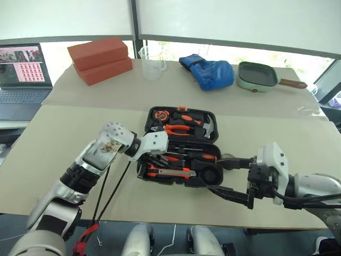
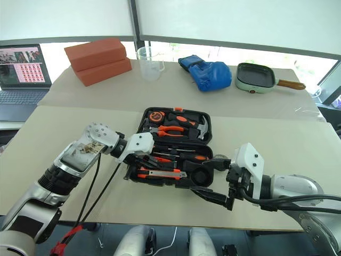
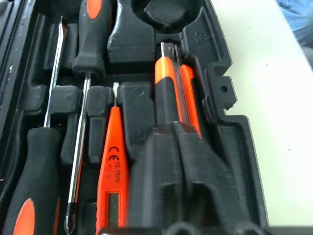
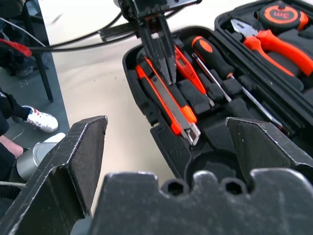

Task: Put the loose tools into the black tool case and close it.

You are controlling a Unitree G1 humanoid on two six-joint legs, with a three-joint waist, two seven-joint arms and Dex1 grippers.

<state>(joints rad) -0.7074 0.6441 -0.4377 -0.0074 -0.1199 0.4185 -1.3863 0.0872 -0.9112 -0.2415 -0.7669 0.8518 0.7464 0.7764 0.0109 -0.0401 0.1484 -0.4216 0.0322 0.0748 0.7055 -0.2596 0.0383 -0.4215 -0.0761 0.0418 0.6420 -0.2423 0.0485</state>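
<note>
The black tool case (image 1: 210,116) lies open in the middle of the table. Its near half holds two screwdrivers (image 3: 39,186) (image 3: 92,34), the slim orange tester screwdriver (image 3: 111,161) and the utility knife (image 3: 168,83), each in a recess. My left gripper (image 1: 160,161) is shut over that half, tips down on the utility knife (image 4: 171,105), nothing held between them. My right gripper (image 1: 217,175) stands open at the case's near right corner. A small grey round thing (image 2: 221,158), perhaps the tape roll, sits by its far fingertip.
Pliers (image 1: 178,129), a hammer and a tape measure (image 1: 161,114) fill the case's far half. At the back of the table are two red bricks (image 1: 101,60), a clear measuring cup (image 1: 152,63), a blue glove (image 1: 209,72) and a green pan (image 1: 257,76). A laptop (image 1: 24,74) stands far left.
</note>
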